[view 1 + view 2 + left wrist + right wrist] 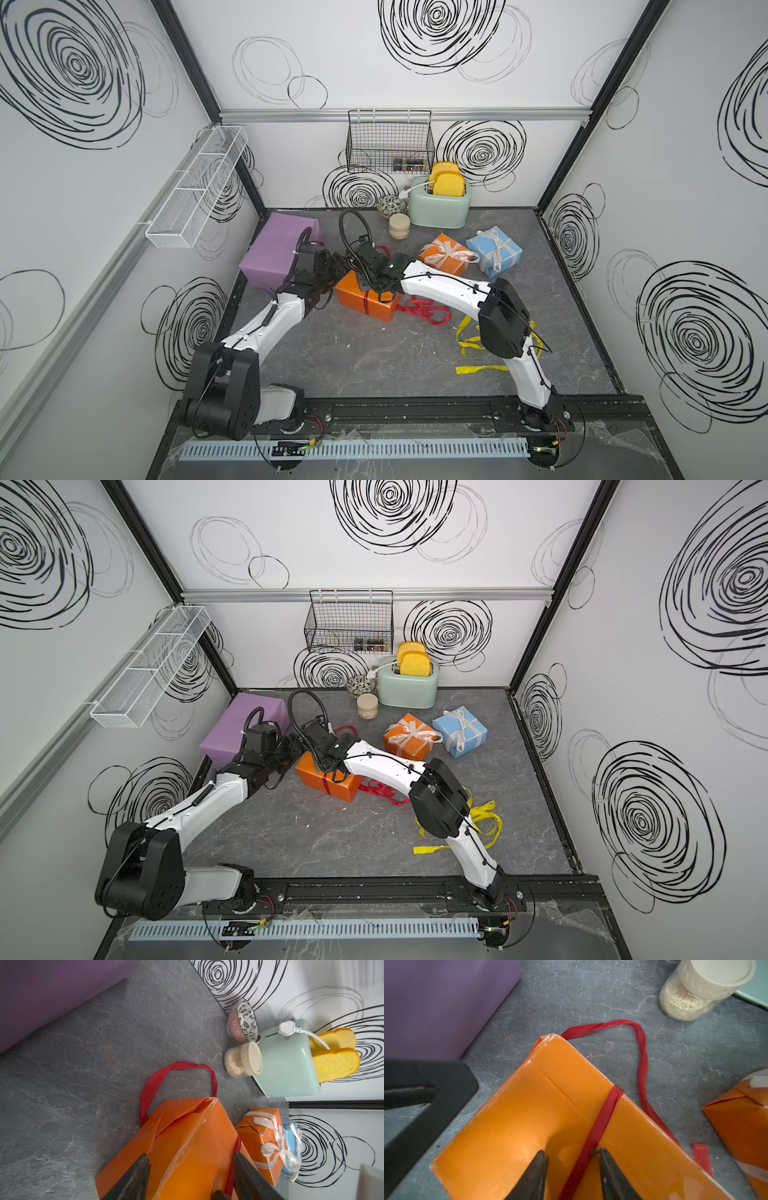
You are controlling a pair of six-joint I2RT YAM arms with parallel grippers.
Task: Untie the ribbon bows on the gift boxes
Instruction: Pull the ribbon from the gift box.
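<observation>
I hold both claws over the medium orange box [357, 297], which lies on the desk [374, 365] just beside the lilac box [270, 253]. My right claw [571, 1151] stands open astride the dark red ribbon [600, 1118] that crosses the box top, not pinching it. My left claw [191, 1156] is spread wide over the box's end. Ribbon tails trail onto the desk.

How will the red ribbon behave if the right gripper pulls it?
Probably floppy: the red ribbon lies in a limp loop on the table beyond the orange box. Likely slippery: it looks thin and smooth. The box may drag along, since one band wraps it.
</observation>
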